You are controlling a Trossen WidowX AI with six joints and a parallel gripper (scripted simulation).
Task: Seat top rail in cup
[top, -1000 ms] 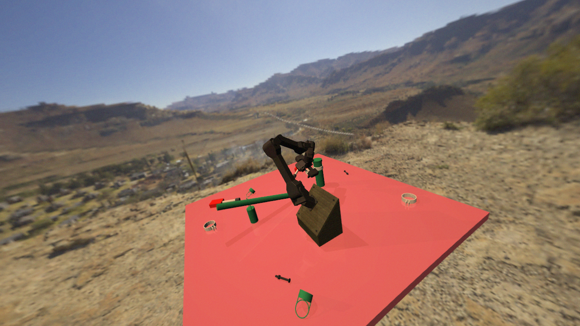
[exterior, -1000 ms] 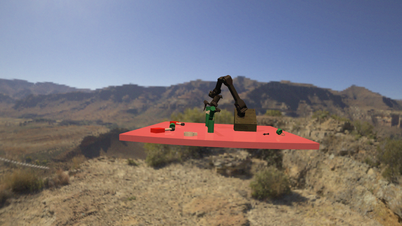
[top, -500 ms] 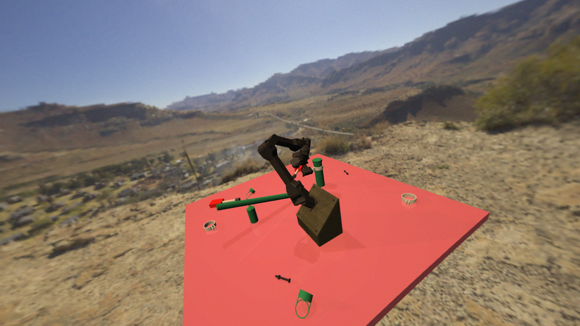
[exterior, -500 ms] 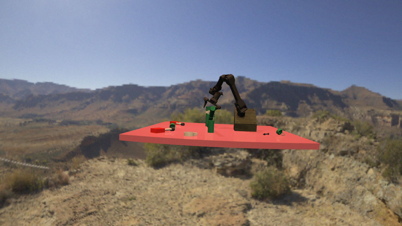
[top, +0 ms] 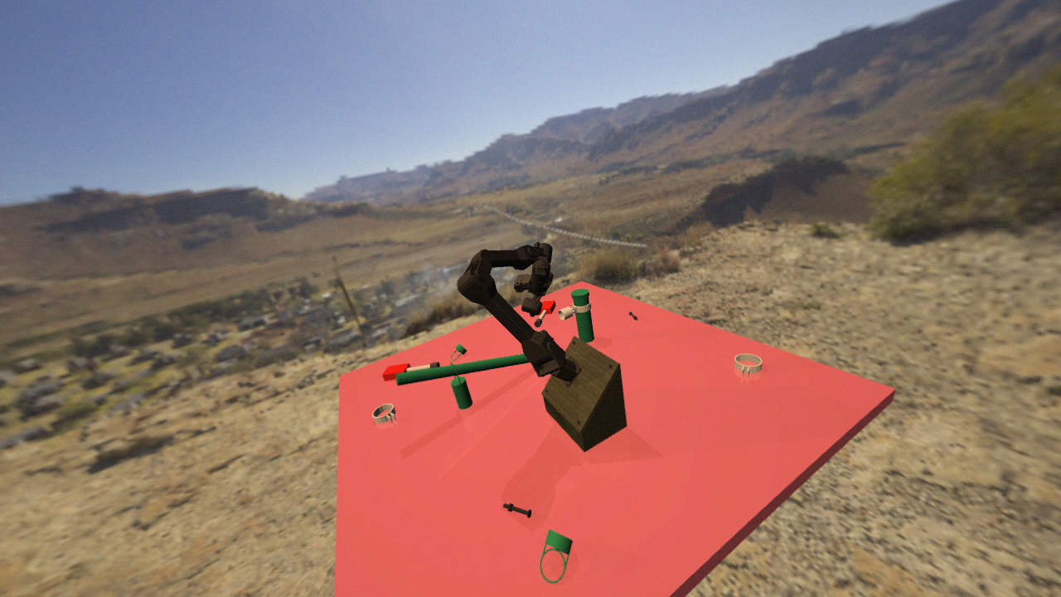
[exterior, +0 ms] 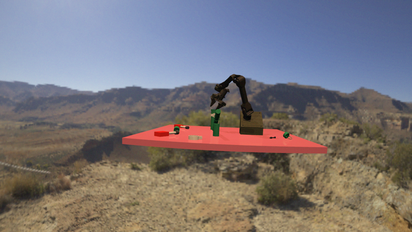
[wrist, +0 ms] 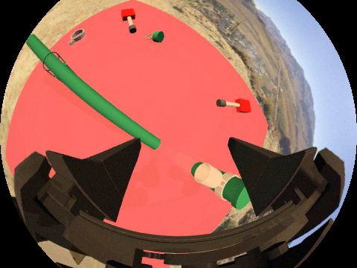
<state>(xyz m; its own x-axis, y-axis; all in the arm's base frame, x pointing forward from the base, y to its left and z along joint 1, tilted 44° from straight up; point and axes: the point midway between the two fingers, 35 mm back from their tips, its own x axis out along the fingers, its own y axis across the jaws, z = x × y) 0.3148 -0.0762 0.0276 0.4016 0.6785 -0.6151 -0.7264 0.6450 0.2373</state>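
The green top rail (top: 463, 368) (wrist: 94, 97) lies slanted through the wire loop cap (top: 459, 350) on the small green post (top: 461, 392). Its cut end stops short of the tan rail-end cup (top: 565, 313) (wrist: 207, 176), with bare table between them. The cup hangs on the pale brace band (top: 582, 308) near the top of the big green post (top: 584, 320) (exterior: 212, 118) (wrist: 236, 195). My gripper (top: 531, 307) (exterior: 215, 103) (wrist: 185, 141) is open and empty. It hangs above the gap between the rail end and the cup and touches neither.
On the red table (top: 742, 460) (exterior: 259, 145) lie two red hammers (top: 396, 371) (wrist: 239, 104) (wrist: 129, 15), two tan rings (top: 383, 413) (top: 748, 362), two black bolts (top: 516, 510) (top: 632, 315) and two spare green loop caps (top: 556, 550) (wrist: 158, 36). The arm's wooden base (top: 586, 400) stands mid-table.
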